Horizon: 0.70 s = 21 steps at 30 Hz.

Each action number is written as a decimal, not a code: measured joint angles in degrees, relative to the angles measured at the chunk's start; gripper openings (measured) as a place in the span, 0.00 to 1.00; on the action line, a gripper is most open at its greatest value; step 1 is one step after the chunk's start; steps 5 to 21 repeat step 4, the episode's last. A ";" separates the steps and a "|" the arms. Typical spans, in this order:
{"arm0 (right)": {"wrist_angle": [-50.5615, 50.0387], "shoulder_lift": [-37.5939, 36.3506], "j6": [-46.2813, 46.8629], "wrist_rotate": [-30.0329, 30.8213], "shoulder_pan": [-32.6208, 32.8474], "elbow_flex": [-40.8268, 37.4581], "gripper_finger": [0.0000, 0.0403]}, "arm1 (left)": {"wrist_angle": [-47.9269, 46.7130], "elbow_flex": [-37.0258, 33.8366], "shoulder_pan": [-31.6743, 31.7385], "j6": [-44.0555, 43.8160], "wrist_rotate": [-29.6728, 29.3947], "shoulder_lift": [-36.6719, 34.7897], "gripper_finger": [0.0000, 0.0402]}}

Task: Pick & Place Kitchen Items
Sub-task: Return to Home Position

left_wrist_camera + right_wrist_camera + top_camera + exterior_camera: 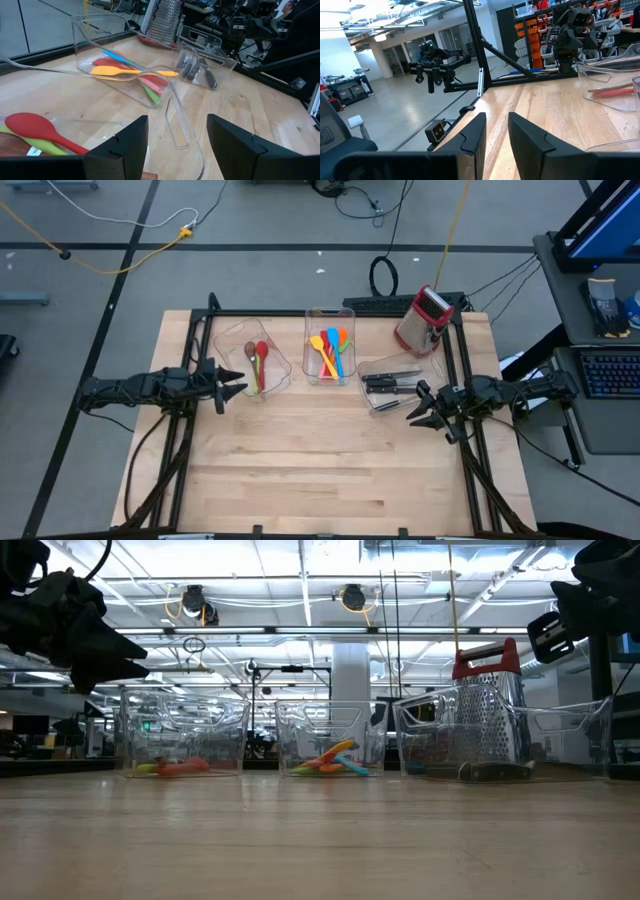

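Sorting appears done; both arms are parked at the table sides, nothing held.

No loose utensil is seen on the pale wood-plank table (330, 470), so little seems left bar homing. The left gripper (236, 388) is held w/ fingers well apart just beside the left bin (225, 330). The right gripper (415, 404), fingers slightly apart, is by the right bin (375, 363). Bins are clear, thin-walled plastic. A perforated metal grater (424, 320), red-topped, is stood behind. Glossy bright spatulas (332, 348) are piled in the middle bin (330, 312), red and brown spoons (262, 352) in the left, black-handled knives (392, 383) in the right.
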 joint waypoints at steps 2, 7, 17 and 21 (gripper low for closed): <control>0.00 0.01 -0.01 -0.01 0.01 0.00 0.18 | 0.00 0.00 -0.01 0.00 0.00 0.00 0.52; 0.00 0.01 -0.01 -0.01 0.01 0.00 0.18 | 0.00 0.00 0.00 0.00 0.01 0.00 0.52; 0.00 0.01 -0.01 -0.01 0.01 0.00 0.18 | 0.00 0.00 0.00 0.00 0.01 0.00 0.52; 0.00 0.01 -0.01 -0.01 0.01 0.00 0.18 | 0.00 0.00 0.00 0.00 0.01 0.00 0.52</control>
